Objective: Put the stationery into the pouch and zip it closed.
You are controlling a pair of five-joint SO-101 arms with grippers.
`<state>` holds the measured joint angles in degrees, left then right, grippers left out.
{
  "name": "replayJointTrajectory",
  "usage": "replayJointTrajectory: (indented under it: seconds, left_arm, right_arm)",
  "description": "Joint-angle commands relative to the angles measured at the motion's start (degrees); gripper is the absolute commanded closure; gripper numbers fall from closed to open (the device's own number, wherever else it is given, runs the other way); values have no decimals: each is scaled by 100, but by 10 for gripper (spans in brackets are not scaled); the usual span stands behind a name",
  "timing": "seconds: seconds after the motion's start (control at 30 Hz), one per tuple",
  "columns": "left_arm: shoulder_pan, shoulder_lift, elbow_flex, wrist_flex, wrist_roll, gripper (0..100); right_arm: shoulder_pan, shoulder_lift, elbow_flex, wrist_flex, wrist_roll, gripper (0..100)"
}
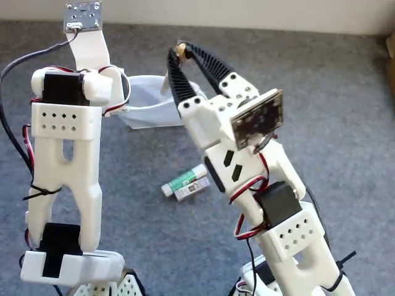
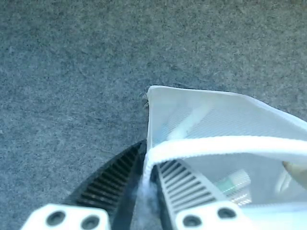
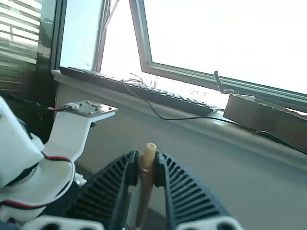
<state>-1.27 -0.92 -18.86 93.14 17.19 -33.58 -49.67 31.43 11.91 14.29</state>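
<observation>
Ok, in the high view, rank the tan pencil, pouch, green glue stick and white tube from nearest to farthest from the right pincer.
1. The tan pencil, clamped in the right pincer.
2. The pouch, beside it, toward the left arm.
3. The green glue stick and white tube, side by side on the carpet between the arms: too close to call.

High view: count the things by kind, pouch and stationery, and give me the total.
pouch: 1
loose tubes: 2, green-and-white tube, pale tube
tan stick in the right gripper: 1
total: 4
</observation>
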Motion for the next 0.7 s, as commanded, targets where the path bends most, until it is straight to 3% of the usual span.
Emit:
replayJointTrajectory:
  seconds: [0.0,0.27,0.67]
  left_arm:
    - [-163,136,110,-35,26,992]
    - [-171,136,110,-35,26,992]
    - [-171,136,110,-35,26,992]
  right_arm:
    - [-277,-13,189,-110,510,995]
    - [-532,-13,734,-110,1354,995]
    - [-532,-13,734,-101,1363,975]
